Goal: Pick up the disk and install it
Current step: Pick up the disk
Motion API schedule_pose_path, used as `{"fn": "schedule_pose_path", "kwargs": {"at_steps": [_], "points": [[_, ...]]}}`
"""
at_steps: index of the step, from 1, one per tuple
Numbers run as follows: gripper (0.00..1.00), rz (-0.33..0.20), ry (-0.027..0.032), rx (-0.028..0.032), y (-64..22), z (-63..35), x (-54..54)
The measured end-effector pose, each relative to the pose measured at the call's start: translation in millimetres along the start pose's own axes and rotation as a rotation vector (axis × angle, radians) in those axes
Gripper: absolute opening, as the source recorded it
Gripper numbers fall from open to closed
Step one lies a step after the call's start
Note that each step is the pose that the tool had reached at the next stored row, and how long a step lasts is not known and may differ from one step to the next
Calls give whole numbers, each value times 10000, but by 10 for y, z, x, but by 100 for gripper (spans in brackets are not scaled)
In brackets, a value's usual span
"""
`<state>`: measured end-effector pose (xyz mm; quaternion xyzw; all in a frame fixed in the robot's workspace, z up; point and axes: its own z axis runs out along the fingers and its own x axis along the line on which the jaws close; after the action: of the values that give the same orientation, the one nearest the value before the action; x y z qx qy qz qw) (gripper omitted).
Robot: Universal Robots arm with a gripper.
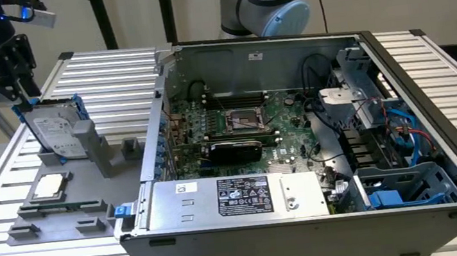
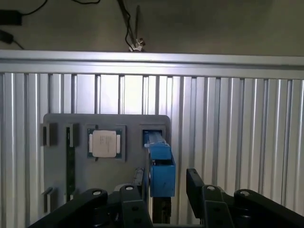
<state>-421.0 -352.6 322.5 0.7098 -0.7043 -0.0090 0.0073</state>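
Note:
The disk (image 1: 55, 133) stands on edge in a slot of the grey fixture plate (image 1: 75, 184), its white label facing out and blue rails along its sides. In the wrist view I look down on its blue top rail (image 2: 160, 166). My gripper (image 1: 24, 98) hangs just above the disk's upper corner, at the exterior view's far left. In the wrist view the gripper (image 2: 166, 183) is open, one black finger (image 2: 194, 183) on each side of the blue rail with a gap on one side. Nothing is held.
A small square CPU chip (image 1: 50, 186) lies on the fixture plate beside the disk. The open computer case (image 1: 432, 98) fills the exterior view's right, with a silver power supply box (image 1: 236, 198) in front and blue drive bays (image 1: 408, 191). Ribbed aluminium table (image 2: 237, 133) underneath.

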Motion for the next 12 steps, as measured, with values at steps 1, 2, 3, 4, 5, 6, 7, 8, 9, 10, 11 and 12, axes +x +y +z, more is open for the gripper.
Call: {"fn": "schedule_pose_path", "kwargs": {"at_steps": [1,2,3,4,5,6,7,8,9,10,11,12], "points": [[100,14,0,0,0,19,0],[100,21,0,0,-1,37,0],[100,22,-1,1,-1,55,0],[100,22,-1,2,-1,74,0],[100,22,-1,1,-1,92,1],[100,23,0,0,-1,109,0],[100,23,0,0,-1,128,0],[100,23,0,0,0,147,1],[100,23,-1,1,1,165,2],[100,24,-1,1,3,183,3],[100,24,0,1,5,202,4],[100,25,-1,1,7,220,6]]}}
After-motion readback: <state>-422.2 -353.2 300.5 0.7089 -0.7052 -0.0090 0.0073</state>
